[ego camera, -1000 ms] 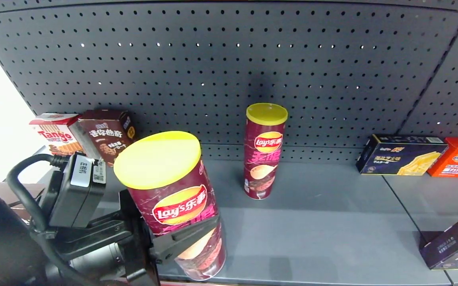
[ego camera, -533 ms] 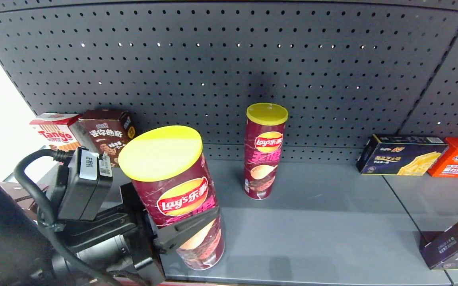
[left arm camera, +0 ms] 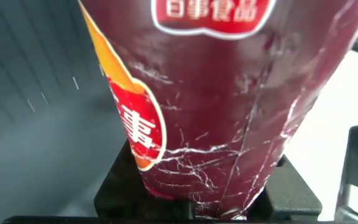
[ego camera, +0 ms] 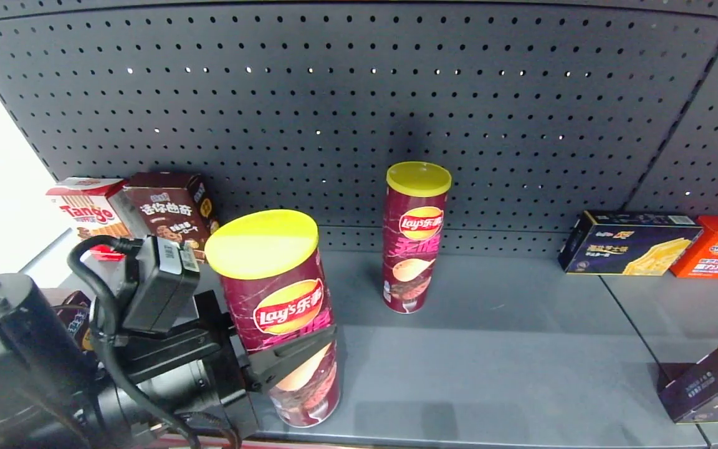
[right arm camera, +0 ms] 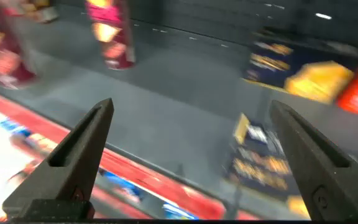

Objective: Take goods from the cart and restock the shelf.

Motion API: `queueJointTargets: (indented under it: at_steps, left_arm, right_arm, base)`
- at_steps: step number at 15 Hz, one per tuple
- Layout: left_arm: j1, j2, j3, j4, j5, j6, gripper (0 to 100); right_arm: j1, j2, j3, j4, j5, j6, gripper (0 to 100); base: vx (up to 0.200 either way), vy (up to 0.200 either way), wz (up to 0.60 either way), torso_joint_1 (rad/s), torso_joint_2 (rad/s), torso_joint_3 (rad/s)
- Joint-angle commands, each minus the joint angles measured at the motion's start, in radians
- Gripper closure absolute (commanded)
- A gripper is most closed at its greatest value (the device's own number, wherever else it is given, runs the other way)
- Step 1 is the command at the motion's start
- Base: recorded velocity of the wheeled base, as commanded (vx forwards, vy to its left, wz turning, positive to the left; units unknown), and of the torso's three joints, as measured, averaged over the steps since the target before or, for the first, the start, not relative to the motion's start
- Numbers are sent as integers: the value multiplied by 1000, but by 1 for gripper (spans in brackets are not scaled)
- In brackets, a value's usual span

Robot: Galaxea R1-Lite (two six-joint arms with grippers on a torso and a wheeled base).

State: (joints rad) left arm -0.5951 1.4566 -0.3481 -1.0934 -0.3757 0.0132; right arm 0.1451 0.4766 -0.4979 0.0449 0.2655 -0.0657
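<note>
The chip can (ego camera: 281, 312) hides the far finger of the left gripper (ego camera: 300, 349); the near finger covers a band across the can's lower half. In the left wrist view the can's lid is cut off. Beyond the right gripper (right arm camera: 191, 109), jaws apart, a standing can (right arm camera: 114, 34) and boxes (right arm camera: 291, 65) are blurred, their print unreadable.

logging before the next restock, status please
Left gripper shut on maroon cylindrical chip can with yellow lid, upright at front edge of grey shelf. Right gripper open, empty. Second matching can farther back, apart.
</note>
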Motion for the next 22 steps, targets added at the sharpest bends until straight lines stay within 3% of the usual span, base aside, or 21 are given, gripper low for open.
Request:
queueJointTargets:
  at_steps: [1,2,3,5,8,11,19,22]
  left_arm:
    - [0,-15,-66,70,3,-21,100]
    - [-2,-19,-100,119,3,-32,100]
    - [-2,-35,-177,236,-3,-41,100]
    - [-2,-38,-235,305,-18,-39,100]
    - [-2,-33,-261,305,-41,-39,100]
    - [12,-36,-235,300,-41,-36,100]
    - [57,-62,-164,300,-38,-36,100]
    - [58,-62,-169,300,-40,-36,100]
  right_arm:
    - [76,209,-113,-5,15,-5,0]
    - [79,246,-133,-5,17,-6,0]
    - [97,310,-163,-26,21,-9,0]
    - [145,381,-174,-86,20,-11,0]
    - [252,501,-163,-180,29,-11,0]
    - [298,657,-177,-342,46,-9,0]
    - [303,856,-286,-407,202,-12,0]
    - [291,978,-289,-591,245,-26,0]
  base:
    - [0,0,0,0,0,0]
    - [0,0,0,0,0,0]
    - [0,0,0,0,0,0]
    - [0,0,0,0,0,0]
    - [0,0,0,0,0,0]
    - [0,0,0,0,0,0]
    - [0,0,0,0,0,0]
    - [0,0,0,0,0,0]
